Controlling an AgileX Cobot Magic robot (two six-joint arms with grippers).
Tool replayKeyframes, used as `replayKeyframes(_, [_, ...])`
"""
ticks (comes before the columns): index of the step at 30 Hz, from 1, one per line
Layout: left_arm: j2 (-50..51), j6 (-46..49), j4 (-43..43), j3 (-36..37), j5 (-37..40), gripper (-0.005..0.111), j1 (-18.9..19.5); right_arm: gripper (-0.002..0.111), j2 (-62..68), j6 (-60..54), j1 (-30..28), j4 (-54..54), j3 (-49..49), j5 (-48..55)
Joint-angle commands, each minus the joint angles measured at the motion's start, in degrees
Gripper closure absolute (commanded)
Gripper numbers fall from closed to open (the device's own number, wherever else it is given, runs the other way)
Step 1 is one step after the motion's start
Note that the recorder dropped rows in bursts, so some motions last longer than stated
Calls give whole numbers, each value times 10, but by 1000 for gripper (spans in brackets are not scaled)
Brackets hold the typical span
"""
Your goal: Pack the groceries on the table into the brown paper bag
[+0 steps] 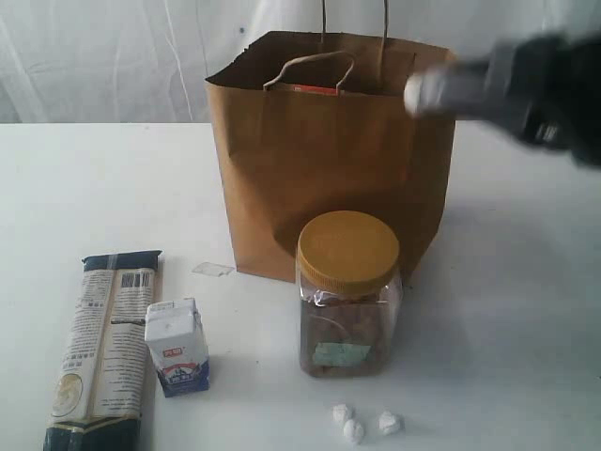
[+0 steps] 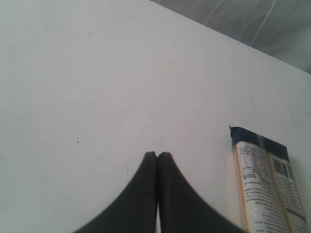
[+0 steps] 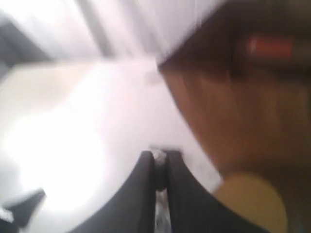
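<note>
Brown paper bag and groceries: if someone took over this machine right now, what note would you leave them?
Left gripper: shut, empty, near the pasta packet's end.
Right gripper: blurred, up by the brown paper bag; jaws nearly together, grip unclear.
Done: brown paper bag upright, something red already inside.
Left to pack: pasta packet, white carton, yellow-lidded jar, three white wrapped pieces, all on the table.

The right arm point(image 1: 526, 89) is just a dark smear by the top of the brown paper bag point(image 1: 329, 178), whose rim hides most of a red item point(image 1: 315, 89) inside. The long dark-blue pasta packet point(image 1: 99, 348) runs off the picture's bottom edge. The right gripper point(image 3: 159, 156) is blurred, so I can't tell whether it pinches anything.
</note>
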Motion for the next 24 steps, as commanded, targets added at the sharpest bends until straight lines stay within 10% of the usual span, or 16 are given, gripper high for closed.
replayKeyframes(1, [-3,1,8,4,0,107,1,108,33,0,1,10,-63,-94])
replayKeyframes(24, [-3,1,8,4,0,107,1,98,313,-91,1,-25,-175,-194])
